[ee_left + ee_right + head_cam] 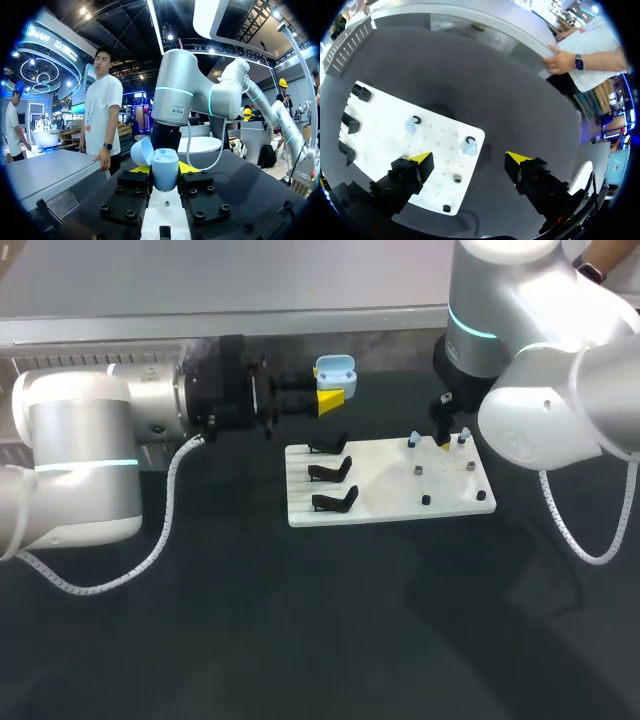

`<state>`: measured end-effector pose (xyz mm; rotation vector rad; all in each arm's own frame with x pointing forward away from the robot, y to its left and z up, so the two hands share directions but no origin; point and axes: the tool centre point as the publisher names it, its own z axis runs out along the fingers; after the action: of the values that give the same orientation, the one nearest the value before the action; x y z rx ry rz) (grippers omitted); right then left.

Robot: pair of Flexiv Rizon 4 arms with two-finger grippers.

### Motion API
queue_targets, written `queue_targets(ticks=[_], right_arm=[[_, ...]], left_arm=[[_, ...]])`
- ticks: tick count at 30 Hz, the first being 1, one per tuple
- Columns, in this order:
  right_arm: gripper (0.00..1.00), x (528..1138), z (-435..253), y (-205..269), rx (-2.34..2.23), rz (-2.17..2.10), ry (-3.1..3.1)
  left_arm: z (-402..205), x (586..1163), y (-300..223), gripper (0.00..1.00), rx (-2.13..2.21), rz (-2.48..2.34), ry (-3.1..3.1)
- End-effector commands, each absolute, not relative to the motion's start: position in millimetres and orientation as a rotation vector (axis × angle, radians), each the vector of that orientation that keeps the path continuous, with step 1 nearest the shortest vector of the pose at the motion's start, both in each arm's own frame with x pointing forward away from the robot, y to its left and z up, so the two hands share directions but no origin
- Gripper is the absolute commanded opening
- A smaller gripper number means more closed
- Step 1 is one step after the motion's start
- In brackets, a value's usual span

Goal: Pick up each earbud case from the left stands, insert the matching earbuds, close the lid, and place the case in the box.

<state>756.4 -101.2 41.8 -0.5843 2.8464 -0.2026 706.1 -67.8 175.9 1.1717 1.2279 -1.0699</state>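
A light blue earbud case (334, 373) with its lid open is held above the table's far side, my left gripper (331, 400) shut on it. In the left wrist view the case (165, 169) sits upright between the yellow tips of the left gripper (165, 173), with the lid (142, 150) tipped to one side. Two light blue earbuds (413, 441) (463, 436) stand on pegs at the far edge of the white board (385, 490). My right gripper (443, 443) hangs open over the right-hand one. Under the right gripper (469, 159), one earbud (468, 146) lies between the fingers and the other earbud (411, 123) stands off to one side.
Three black stands (330, 472) line the board's left side, all bare. Several small empty pegs (425, 501) dot its right half. A person's hand (559, 62) rests on the table's far edge.
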Motion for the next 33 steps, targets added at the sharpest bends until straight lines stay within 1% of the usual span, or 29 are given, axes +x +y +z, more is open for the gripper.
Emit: queue_targets(ticks=[1,4,6,8,10,27,33], right_arm=[[0.66,761.0,38.1,-97.7,-0.587,-0.202,2.858],[0.65,760.3,36.2,-97.3,-0.584,-0.198,2.863],[0.61,760.2,34.9,-97.6,-0.58,-0.195,2.867],[0.54,760.4,33.9,-97.9,-0.576,-0.191,2.871],[0.5,760.9,33.4,-98.0,-0.572,-0.188,2.873],[0.43,768.1,33.8,-98.9,-0.533,-0.177,2.88],[0.43,765.2,31.0,-99.8,-0.512,-0.163,2.889]], left_arm=[[175.3,703.8,-68.4,0.0,1.164,-1.061,1.227],[175.3,703.8,-68.4,0.0,1.164,-1.061,1.227],[175.3,703.8,-68.4,0.0,1.164,-1.061,1.227],[175.3,703.8,-68.4,0.0,1.164,-1.061,1.227],[175.3,703.8,-68.4,0.0,1.164,-1.061,1.227],[175.3,703.8,-68.4,0.0,1.164,-1.061,1.227],[175.3,703.8,-68.4,0.0,1.164,-1.061,1.227]])
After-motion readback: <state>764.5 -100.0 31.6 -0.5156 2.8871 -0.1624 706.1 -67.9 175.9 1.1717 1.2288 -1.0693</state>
